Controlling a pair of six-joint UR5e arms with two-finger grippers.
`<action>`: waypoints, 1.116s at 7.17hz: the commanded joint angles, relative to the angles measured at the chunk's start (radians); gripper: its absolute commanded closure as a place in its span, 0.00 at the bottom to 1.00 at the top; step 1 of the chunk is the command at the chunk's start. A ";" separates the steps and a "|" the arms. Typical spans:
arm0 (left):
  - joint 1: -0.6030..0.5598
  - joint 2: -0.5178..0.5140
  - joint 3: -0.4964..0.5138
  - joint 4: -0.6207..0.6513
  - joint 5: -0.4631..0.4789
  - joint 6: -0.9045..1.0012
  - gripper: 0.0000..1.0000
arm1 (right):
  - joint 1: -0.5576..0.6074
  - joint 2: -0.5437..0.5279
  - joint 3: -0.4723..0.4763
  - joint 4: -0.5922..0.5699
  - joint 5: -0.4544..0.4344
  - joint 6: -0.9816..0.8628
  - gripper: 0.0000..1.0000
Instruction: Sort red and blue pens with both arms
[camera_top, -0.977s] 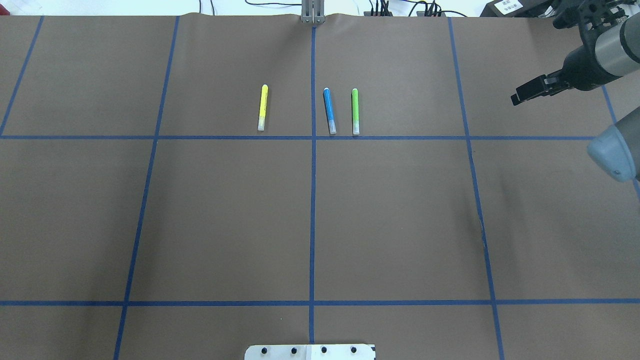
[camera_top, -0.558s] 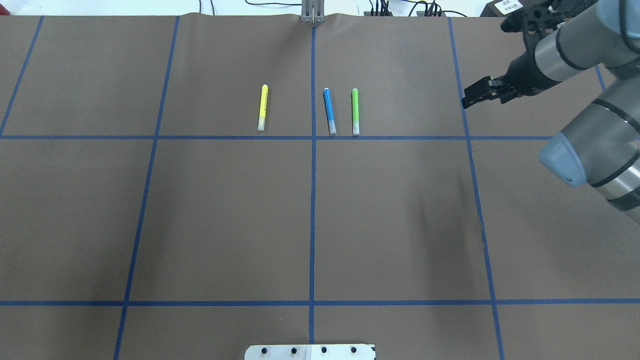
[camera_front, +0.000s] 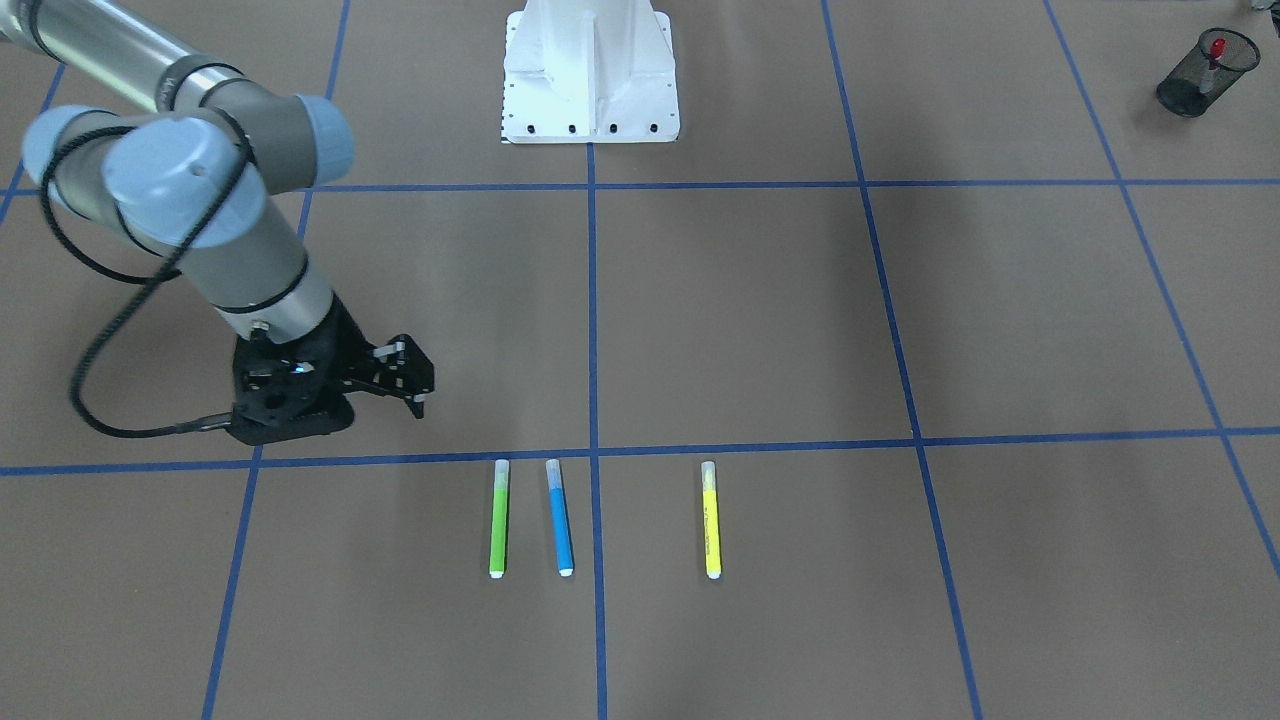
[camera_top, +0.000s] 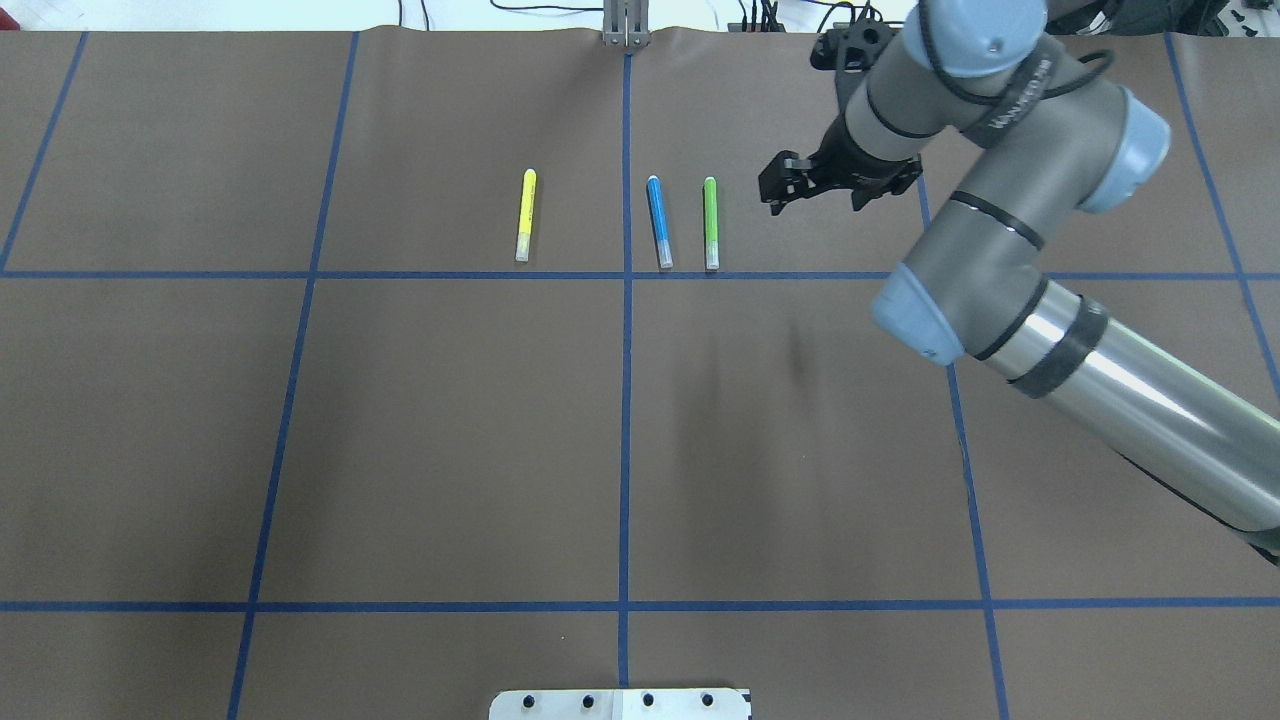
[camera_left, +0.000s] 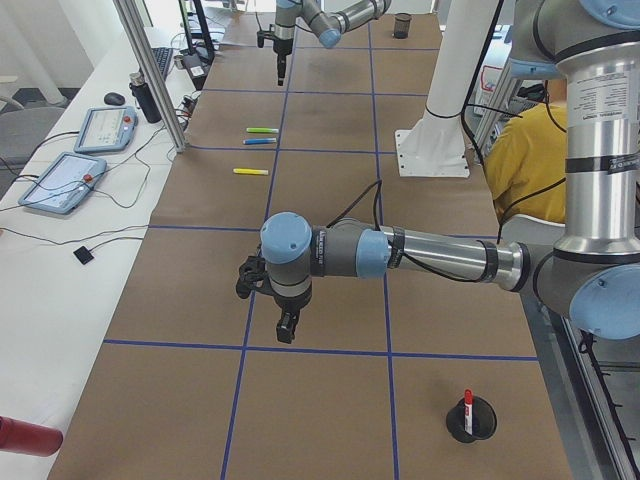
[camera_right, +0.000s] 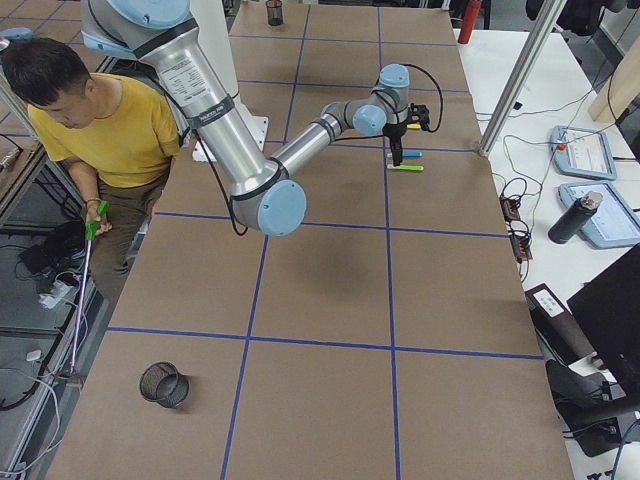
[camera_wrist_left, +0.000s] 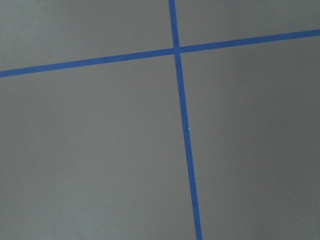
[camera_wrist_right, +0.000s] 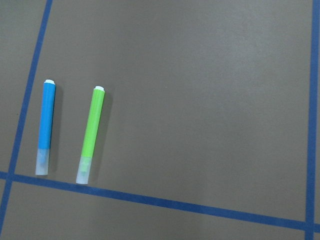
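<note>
The blue pen (camera_top: 657, 220) lies flat near the centre line, with its translucent cap toward the robot. It also shows in the right wrist view (camera_wrist_right: 46, 127) and the front view (camera_front: 560, 518). The red pen (camera_front: 1215, 48) stands in a black mesh cup (camera_front: 1200, 72) at the robot's far left. My right gripper (camera_top: 775, 185) hovers just right of the pens, looks open and holds nothing. My left gripper (camera_left: 285, 333) hangs over bare table near that cup (camera_left: 470, 420). I cannot tell whether it is open or shut.
A green marker (camera_top: 710, 222) lies between the blue pen and my right gripper. A yellow marker (camera_top: 524, 215) lies left of the centre line. A second mesh cup (camera_right: 165, 383) stands at the right end. A person in a yellow shirt (camera_right: 110, 130) sits behind the robot base.
The right arm has swung left from the table's right edge to just right of the green marker. The pens have not moved.
</note>
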 joint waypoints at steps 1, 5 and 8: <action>0.000 0.001 0.001 -0.003 -0.001 0.000 0.00 | -0.091 0.238 -0.261 -0.002 -0.089 0.085 0.00; 0.000 0.004 0.001 -0.003 -0.001 0.003 0.00 | -0.134 0.289 -0.424 0.105 -0.090 0.082 0.00; 0.000 0.006 0.001 -0.004 -0.001 0.006 0.00 | -0.149 0.286 -0.484 0.146 -0.109 0.086 0.07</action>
